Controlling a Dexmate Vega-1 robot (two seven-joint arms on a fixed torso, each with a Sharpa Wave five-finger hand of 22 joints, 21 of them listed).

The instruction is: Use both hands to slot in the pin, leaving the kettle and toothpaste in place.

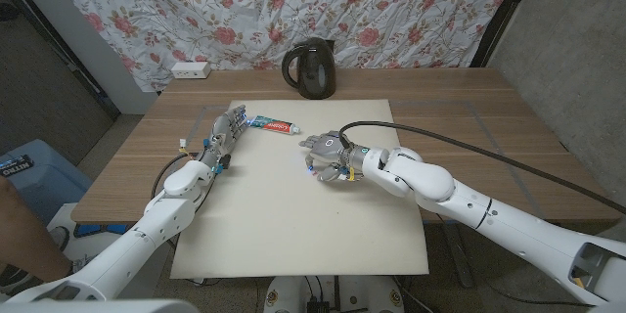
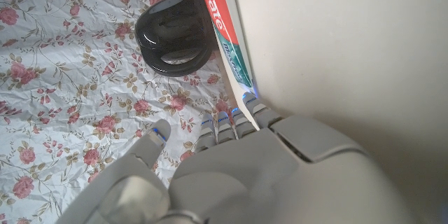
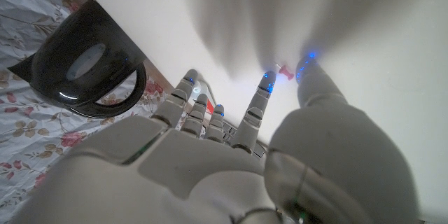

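Note:
A tiny red pin [image 3: 285, 74] lies on the white mat [image 1: 284, 225], between the thumb tip and a fingertip [image 3: 264, 82] of my right hand [image 1: 329, 157]. A small gap shows on each side of the pin. That hand reaches down onto the mat near its middle, fingers spread. My left hand [image 1: 224, 137] stretches along the mat's left edge, holding nothing, its fingertips [image 2: 225, 120] close to the flat end of the toothpaste tube [image 1: 272, 125]. The black kettle [image 1: 311, 68] stands upright behind the mat.
A white power strip [image 1: 190, 69] lies at the table's back left corner before the floral curtain. A black cable [image 1: 460, 142] runs along my right arm. A blue bin [image 1: 29, 171] and a person's arm [image 1: 15, 225] are off the table's left side.

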